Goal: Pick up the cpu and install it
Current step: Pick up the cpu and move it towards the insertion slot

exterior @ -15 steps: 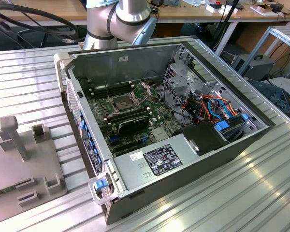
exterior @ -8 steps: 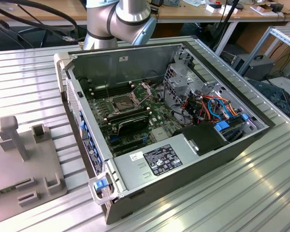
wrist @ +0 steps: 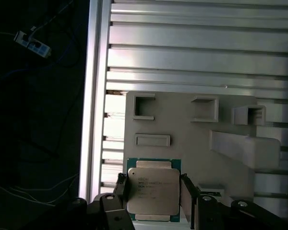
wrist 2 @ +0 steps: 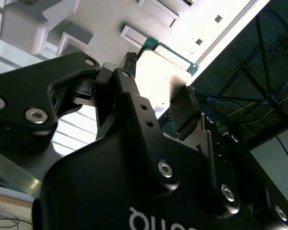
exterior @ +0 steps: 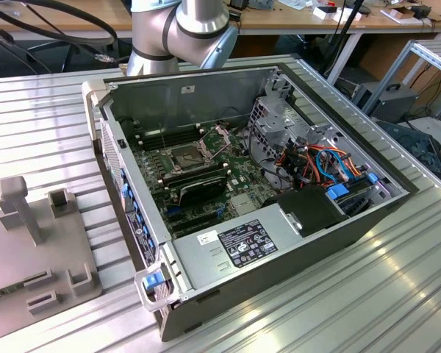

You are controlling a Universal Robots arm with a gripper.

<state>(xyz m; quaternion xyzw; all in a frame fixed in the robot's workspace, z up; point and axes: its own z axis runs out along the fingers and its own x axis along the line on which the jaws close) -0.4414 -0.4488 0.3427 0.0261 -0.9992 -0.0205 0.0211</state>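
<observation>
Closest to us in the first wrist view, the tool is clenched on the cpu, its black fingers tight against two opposite edges. The chip is held flat, pale metal face up, above a grey fixture plate with raised pockets. In the second wrist view we see the tool with the cpu's green edge beyond it. The plate rests on the ribbed aluminium table. In the exterior view, an open computer case stands beside the plate, toward the exterior view's right. Its motherboard socket is uncovered, and the arm's base stands behind.
</observation>
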